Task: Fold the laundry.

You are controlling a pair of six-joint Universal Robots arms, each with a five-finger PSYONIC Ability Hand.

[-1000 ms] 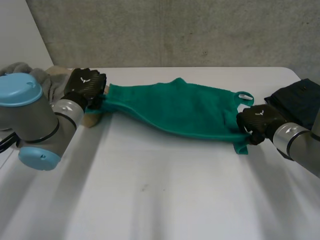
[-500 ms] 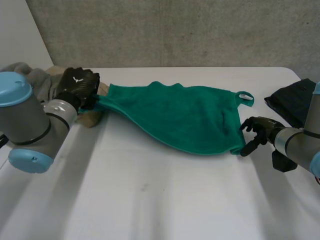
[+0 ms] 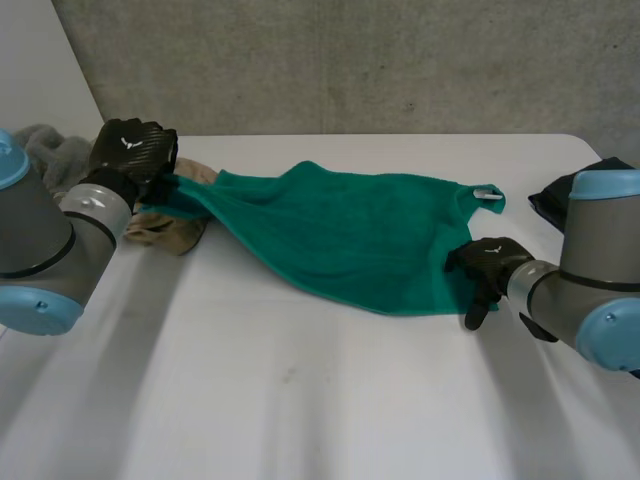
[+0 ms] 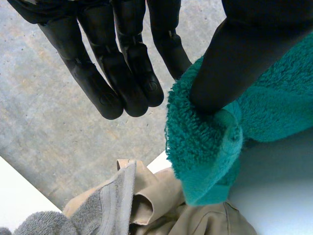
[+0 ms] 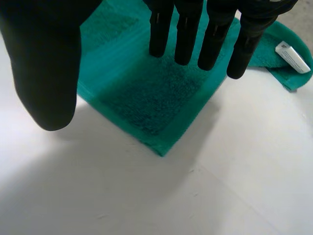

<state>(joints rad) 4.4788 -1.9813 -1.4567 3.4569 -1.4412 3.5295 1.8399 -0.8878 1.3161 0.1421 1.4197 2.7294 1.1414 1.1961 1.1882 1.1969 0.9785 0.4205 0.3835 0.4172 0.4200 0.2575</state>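
Starting at the left, your left robot hand (image 3: pixel 128 150) has one corner of the green towel (image 3: pixel 350 235) pinched between thumb and fingers, raised over a beige cloth (image 3: pixel 165 232). The rest of the towel lies across the counter (image 3: pixel 300 400). Your right robot hand (image 3: pixel 488 262) hovers over the near right corner with its fingers straight and apart, gripping nothing. This looks like the spreading step, so the next move is to close on that corner and draw the towel flat.
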